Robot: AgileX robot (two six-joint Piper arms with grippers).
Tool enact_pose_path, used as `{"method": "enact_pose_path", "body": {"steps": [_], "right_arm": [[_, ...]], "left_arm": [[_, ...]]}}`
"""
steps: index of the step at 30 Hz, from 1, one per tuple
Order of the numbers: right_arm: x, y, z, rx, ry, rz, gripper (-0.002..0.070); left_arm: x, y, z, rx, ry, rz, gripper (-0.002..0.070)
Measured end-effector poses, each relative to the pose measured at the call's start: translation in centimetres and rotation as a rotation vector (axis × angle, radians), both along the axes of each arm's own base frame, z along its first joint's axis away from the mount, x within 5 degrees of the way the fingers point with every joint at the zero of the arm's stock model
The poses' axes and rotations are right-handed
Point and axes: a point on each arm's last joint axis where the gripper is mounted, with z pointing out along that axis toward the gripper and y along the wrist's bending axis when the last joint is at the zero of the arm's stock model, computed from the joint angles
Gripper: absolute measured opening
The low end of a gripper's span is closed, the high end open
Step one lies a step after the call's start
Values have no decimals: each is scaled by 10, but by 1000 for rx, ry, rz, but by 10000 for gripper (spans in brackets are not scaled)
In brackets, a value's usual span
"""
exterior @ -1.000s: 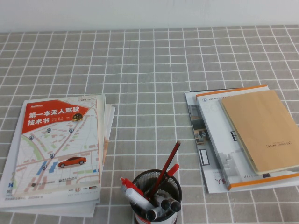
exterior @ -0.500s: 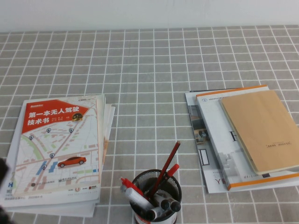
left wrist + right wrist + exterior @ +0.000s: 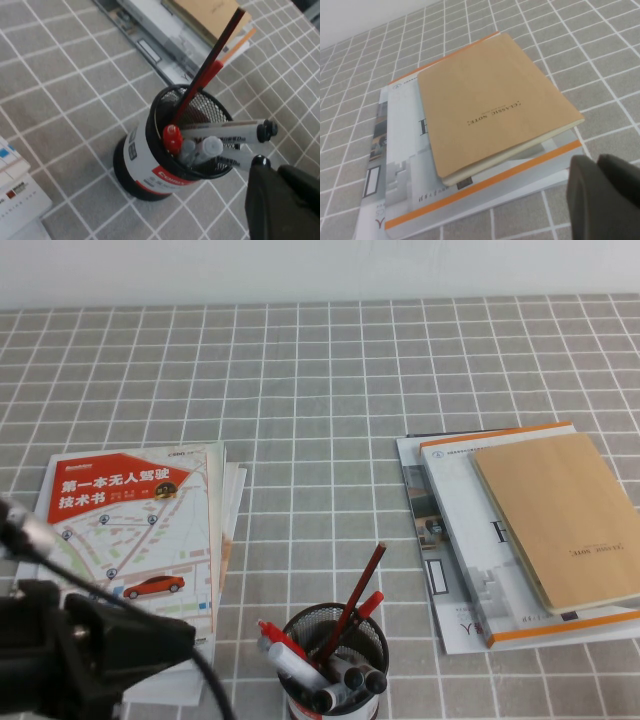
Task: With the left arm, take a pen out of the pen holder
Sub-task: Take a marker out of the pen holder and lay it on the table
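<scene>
A black mesh pen holder (image 3: 335,665) (image 3: 150,160) stands at the table's near edge. It holds a tall dark-red pencil (image 3: 362,590) (image 3: 212,60), a red-capped pen (image 3: 283,643) (image 3: 171,138) and several grey markers (image 3: 348,680) (image 3: 225,131) leaning over its rim. My left gripper (image 3: 188,633) (image 3: 276,171) is shut with nothing in it. It hovers low at the near left, apart from the holder and pointing toward it. My right gripper (image 3: 595,162) shows only in its wrist view, shut, beside the book stack's near corner.
A stack of books with a red map cover (image 3: 125,550) (image 3: 15,197) lies left of the holder, partly under my left arm. A second stack topped by a tan notebook (image 3: 555,520) (image 3: 485,115) (image 3: 200,15) lies to the right. Grey tiled cloth covers the table (image 3: 320,390).
My left arm has come into the high view from the near left corner and now reaches over the map book toward the holder. The pens, holder and books have not moved.
</scene>
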Motion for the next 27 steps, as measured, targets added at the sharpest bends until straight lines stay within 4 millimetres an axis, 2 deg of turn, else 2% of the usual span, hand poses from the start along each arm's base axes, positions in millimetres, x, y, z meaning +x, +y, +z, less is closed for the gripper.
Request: {"method": "enact_pose_path", "body": {"steps": [2,4,7,9,12,18,27], "right_arm": [[0,0,0,0,0,0,-13],[0,0,0,0,0,0,-13],[0,0,0,0,0,0,-13],[0,0,0,0,0,0,-13],[0,0,0,0,0,0,-13],[0,0,0,0,0,0,-13],[0,0,0,0,0,0,-13]], "left_arm": [[9,-1,-6,-6,52,-15,12],[16,-2,-11,-21,85,-20,56],[23,-5,-13,-49,75,-43,183],[25,-5,-12,-52,33,-59,307],[26,-5,-12,-36,-37,-94,414],[26,-6,-12,20,-196,-205,457],[25,-6,-11,71,-341,-305,424]]}}
